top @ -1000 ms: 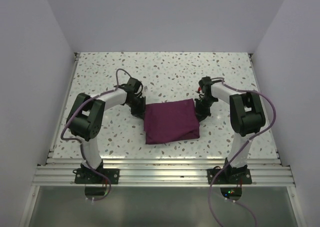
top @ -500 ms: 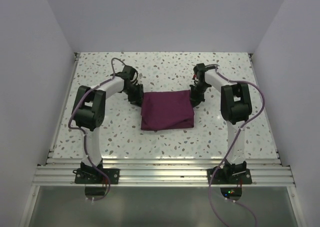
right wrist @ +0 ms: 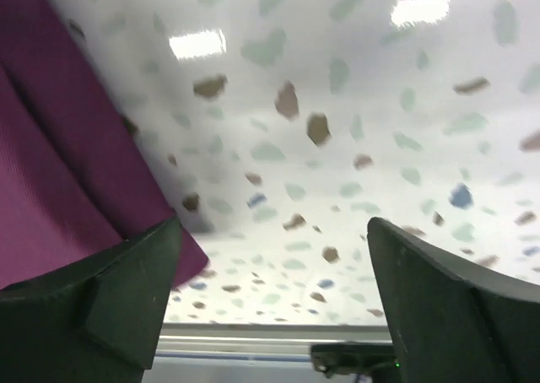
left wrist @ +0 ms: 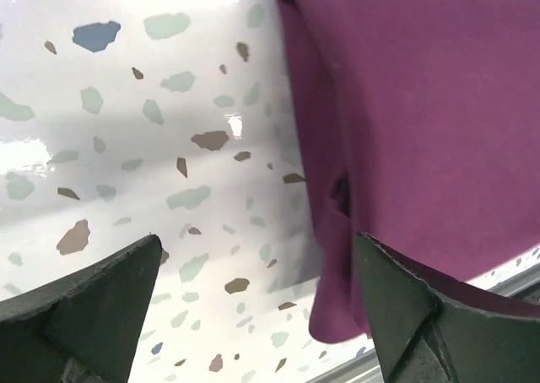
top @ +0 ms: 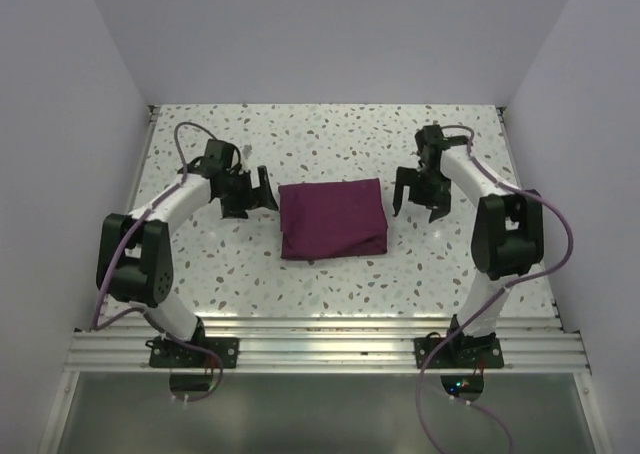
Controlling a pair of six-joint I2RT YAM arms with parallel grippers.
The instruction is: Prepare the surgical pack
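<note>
The surgical pack (top: 332, 219) lies as a folded maroon cloth bundle in the middle of the speckled table; nothing but cloth shows. It fills the right side of the left wrist view (left wrist: 422, 130) and the left edge of the right wrist view (right wrist: 51, 172). My left gripper (top: 248, 192) stands open just left of the bundle, apart from it, with bare table between its fingers (left wrist: 93, 299). On the bundle's right side my right gripper (top: 420, 191) is open too, with only table between its fingers (right wrist: 439, 299).
White walls enclose the speckled table (top: 330, 139) on three sides. An aluminium rail (top: 330, 349) runs along the near edge, where both arm bases are bolted. Purple cables loop off each arm.
Both grippers have let go of the bundle's far corners, opened wide and moved outward, the left to the left and the right to the right. The bundle has come to rest farther back and squarer.
</note>
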